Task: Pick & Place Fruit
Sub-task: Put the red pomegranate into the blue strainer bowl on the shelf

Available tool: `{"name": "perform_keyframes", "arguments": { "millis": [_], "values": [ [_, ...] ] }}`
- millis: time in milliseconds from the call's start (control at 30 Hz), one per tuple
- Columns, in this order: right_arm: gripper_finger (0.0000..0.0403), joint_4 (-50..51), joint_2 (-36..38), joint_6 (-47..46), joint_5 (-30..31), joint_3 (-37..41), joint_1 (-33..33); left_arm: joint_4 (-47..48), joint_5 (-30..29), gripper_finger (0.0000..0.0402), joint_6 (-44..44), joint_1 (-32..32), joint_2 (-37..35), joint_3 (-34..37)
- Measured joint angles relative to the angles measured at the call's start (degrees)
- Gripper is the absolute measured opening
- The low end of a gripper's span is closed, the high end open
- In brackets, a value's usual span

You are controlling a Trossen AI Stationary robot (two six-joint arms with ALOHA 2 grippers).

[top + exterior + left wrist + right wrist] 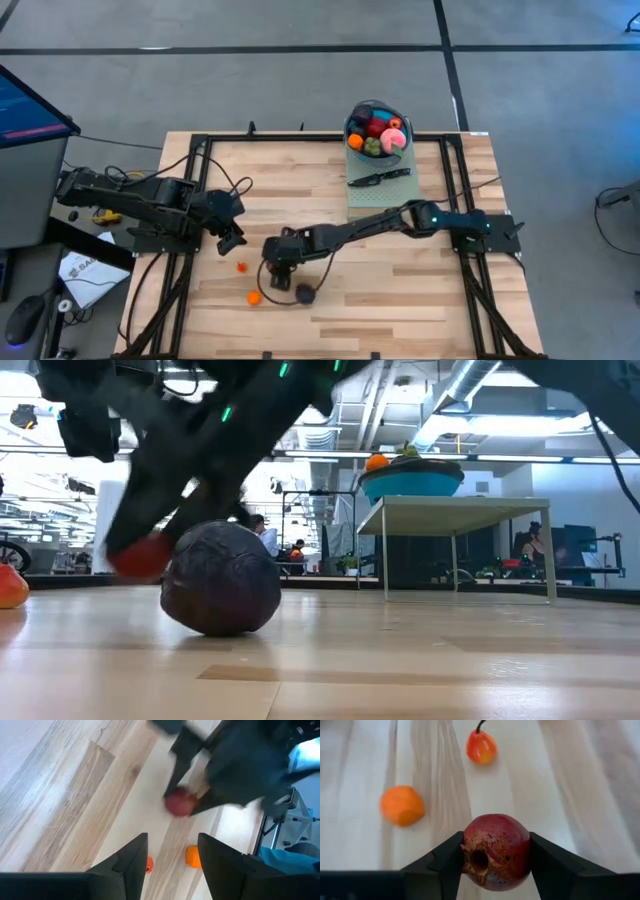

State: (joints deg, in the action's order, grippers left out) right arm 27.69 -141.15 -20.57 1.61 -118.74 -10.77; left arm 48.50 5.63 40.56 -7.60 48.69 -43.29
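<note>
Right pincer [492,865] around round, speckled dark-red fruit [496,851], wrinkled calyx outward

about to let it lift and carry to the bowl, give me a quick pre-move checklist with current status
1. Right tool gripping the red pomegranate-like fruit: ok, a finger sits against each side of it.
2. Fruit clear of the table: ok, the low view shows a gap under it.
3. Dark purple fruit away from the right tool: not ok, it lies right beside it and could be knocked.
4. Two small orange fruits out of the grasp: ok, both lie apart on the wood.
5. Left tool off the route: ok, open, at the table's left.
6. Bowl has room: cannot tell, already heaped with fruit.
</note>
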Motion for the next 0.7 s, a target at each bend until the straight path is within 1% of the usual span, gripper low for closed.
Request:
{"name": "perform_keyframes", "arguments": {
  "millis": [33, 167, 300, 400, 567, 633, 700],
  "values": [
    [0.0193, 2.4, 1.4, -1.4, 0.0, 0.0, 0.0, -0.1, 0.0, 0.0169, 0.0, 0.0, 0.0, 0.0],
    [0.0189, 10.7, 7.8, -1.8, 1.4, 0.0, -0.5, -0.2, -0.9, 0.0169, 0.0, 0.0, 0.0, 0.0],
    [0.0182, 19.7, 16.3, -2.2, 3.0, 0.0, -1.3, -0.4, -2.3, 0.0169, 0.0, 0.0, 0.0, 0.0],
    [0.0189, 27.0, 23.2, -3.3, 5.0, 0.0, -0.4, -0.7, -2.7, 0.0169, 0.2, 0.0, 0.0, 0.0],
    [0.0208, 37.6, 34.1, -5.4, 13.8, 0.0, 4.6, -1.3, -3.4, 0.0169, 0.2, 0.0, 0.0, 0.0],
    [0.0209, 40.4, 37.3, -6.5, 15.5, 0.0, 8.1, -1.5, -4.0, 0.0169, 0.2, 0.0, 0.0, 0.0],
    [0.0206, 42.8, 39.6, -7.0, 15.9, 0.0, 12.4, -1.5, -4.2, 0.0169, 0.2, 0.0, 0.0, 0.0]
  ]
}}
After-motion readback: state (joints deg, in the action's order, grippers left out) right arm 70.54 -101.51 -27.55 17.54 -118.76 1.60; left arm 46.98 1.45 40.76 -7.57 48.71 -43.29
